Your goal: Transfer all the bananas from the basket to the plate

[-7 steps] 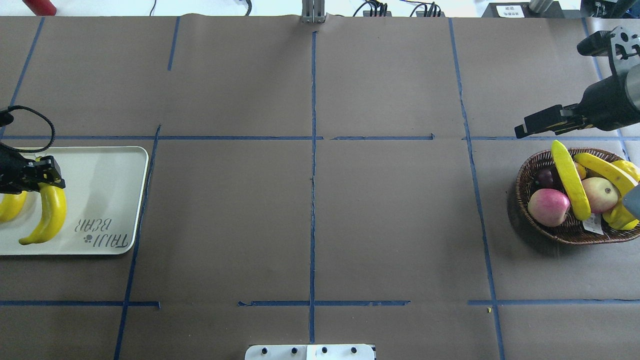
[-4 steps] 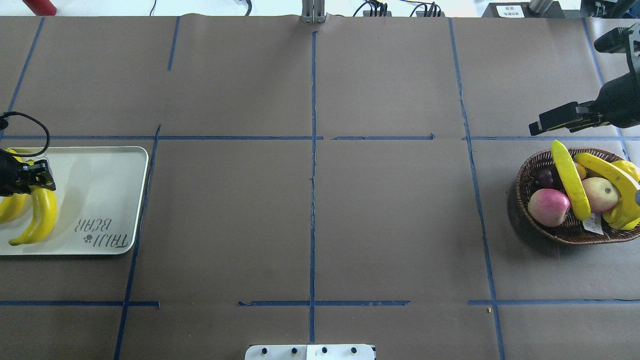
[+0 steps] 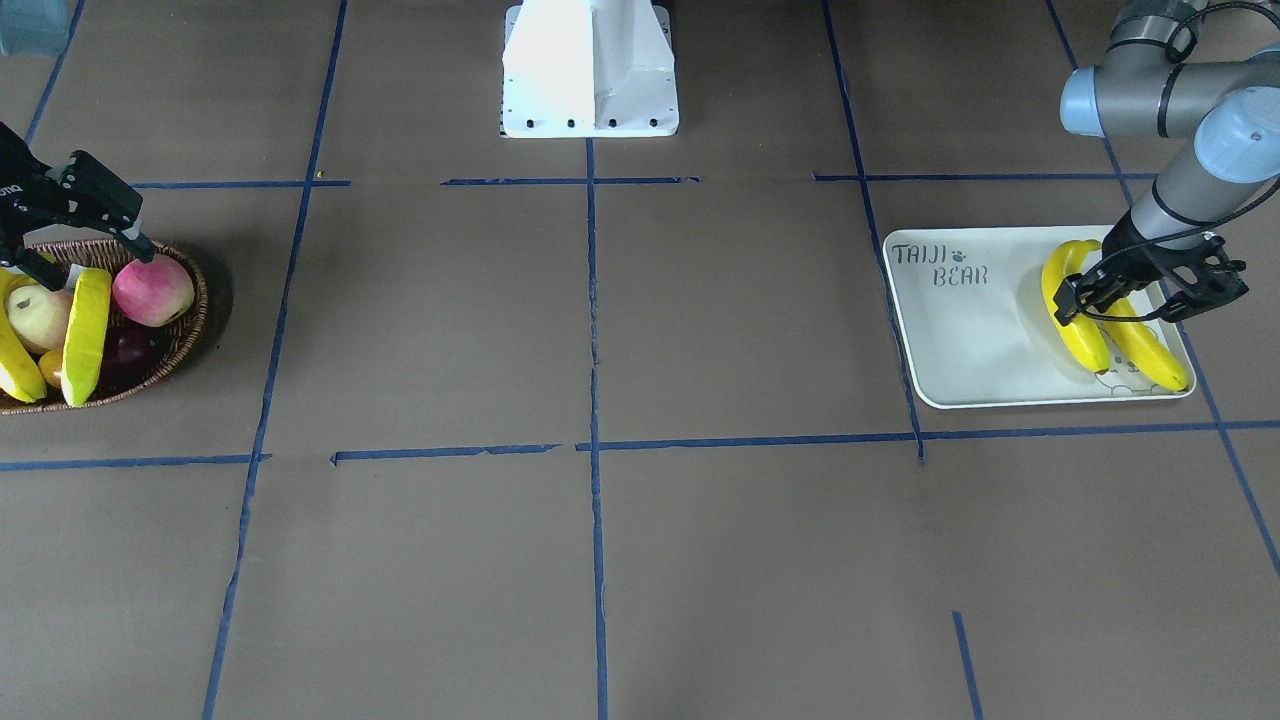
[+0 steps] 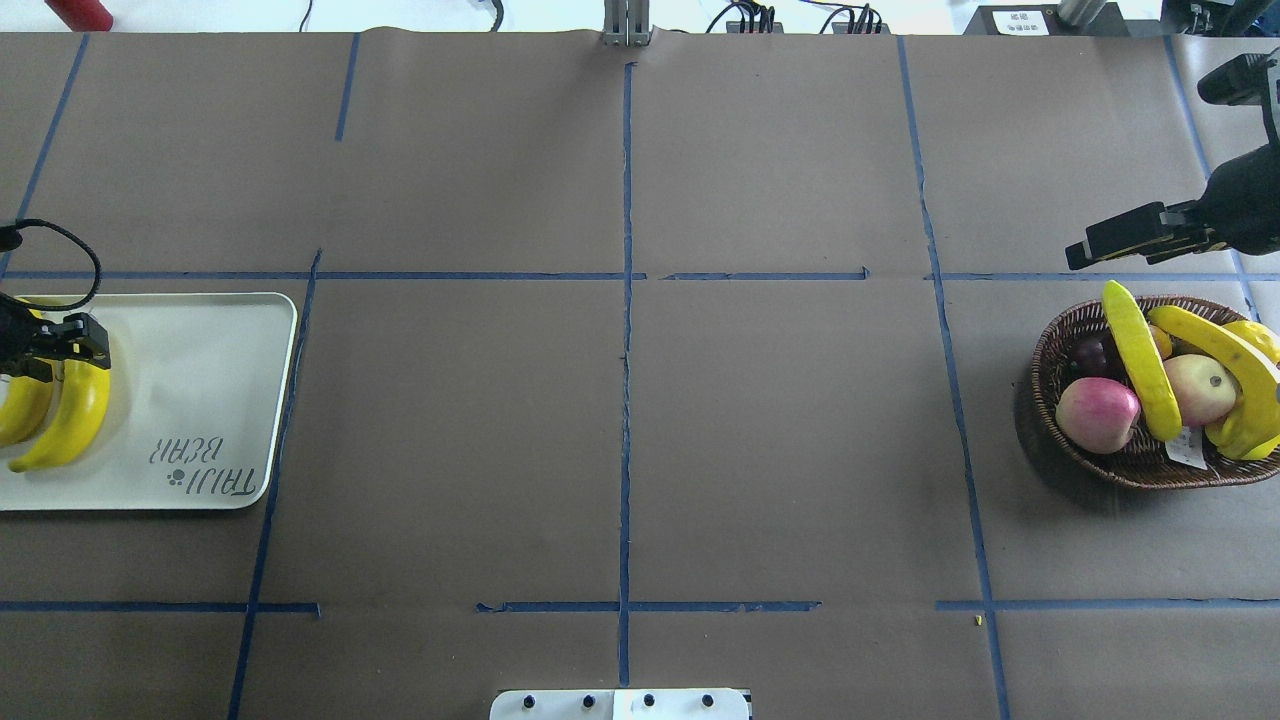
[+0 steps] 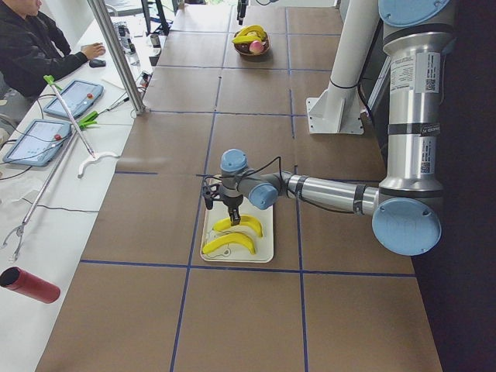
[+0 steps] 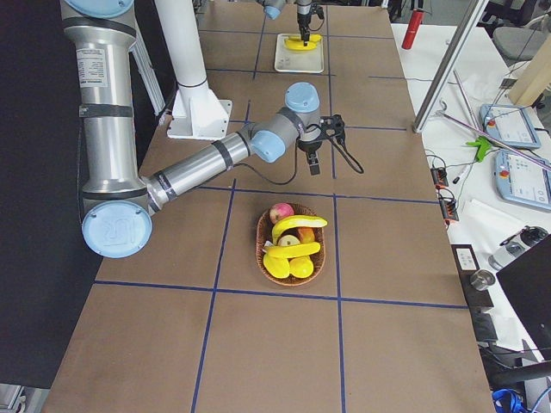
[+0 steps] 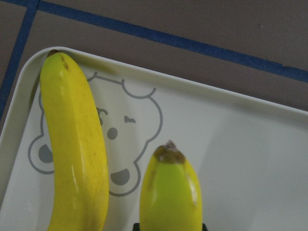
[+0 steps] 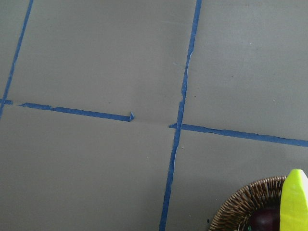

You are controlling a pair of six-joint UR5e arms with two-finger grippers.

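Count: four bananas, two per site. On the white plate (image 4: 200,380): banana A (image 4: 22,415) lies flat at the outer edge, over the bear drawing; banana B (image 4: 70,420) is just beside it, its upper end between the left gripper's opening fingers. In the wicker basket (image 4: 1045,360): one paler banana (image 4: 1140,370) and one deeper yellow banana (image 4: 1215,350), lying over two apples (image 4: 1097,413). The right gripper (image 4: 1080,255) hangs above the basket's far rim, fingers spread, holding nothing.

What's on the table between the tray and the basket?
Nothing; the overhead view shows only brown paper with blue tape lines between the flat white rectangular tray and the brown woven wicker basket.
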